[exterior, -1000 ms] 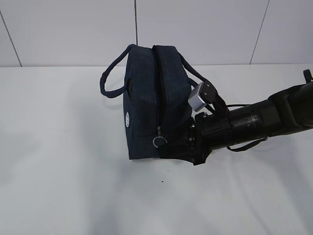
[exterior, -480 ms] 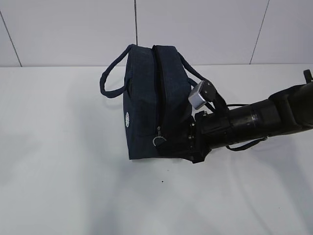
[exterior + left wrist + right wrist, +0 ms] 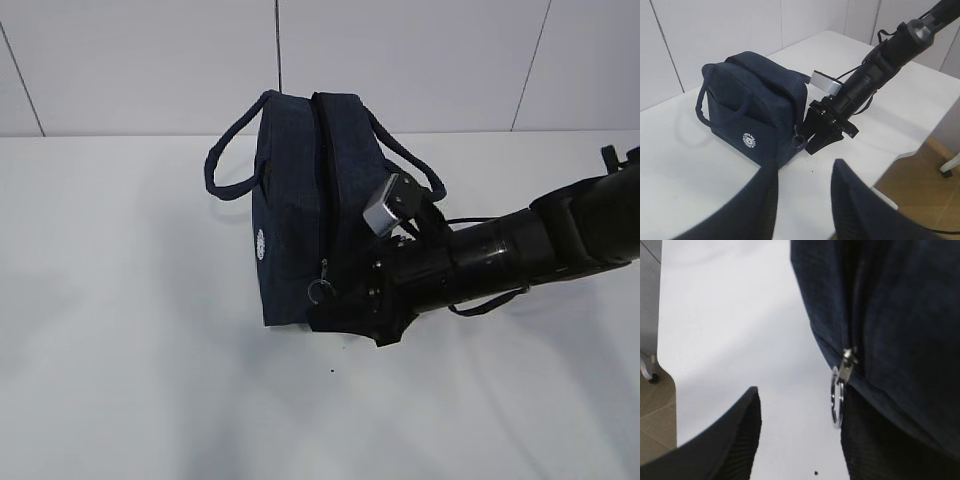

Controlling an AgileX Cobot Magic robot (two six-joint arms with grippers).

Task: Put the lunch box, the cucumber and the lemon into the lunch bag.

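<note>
- Far left, nothing but bare white table [image 3: 110, 330] runs up to the pale panelled wall.
- The left gripper [image 3: 805, 200] shows only in its own wrist view, hanging back from the bag with nothing between its two dark fingers [image 3: 762, 200]. The jaws stand partly apart, gripping nothing.
- Left of middle, toward the far side, the lunch bag [image 3: 295, 200] stands upright on the table, dark navy and boxy. One loop handle [image 3: 225, 160] sticks out to its left and the other droops off its right side.
- A small round white logo [image 3: 261, 244] sits low on the bag's left face.
- The zipper runs along the top and down the near end, and it looks closed. Its metal ring pull [image 3: 320, 290] hangs at the lower near corner.
- Just right of that ring, the right gripper [image 3: 345, 305] reaches in from the right on a long black arm, pressed up to the bag's near corner. In the right wrist view one finger [image 3: 730, 440] is out over bare table and the other lies under the bag's edge beside the ring. The jaws are spread and clamp nothing that I can see.
- A small silver block [image 3: 382, 212] sits on top of that wrist.
- Whether the ring touches the right-hand finger, I cannot tell.
</note>
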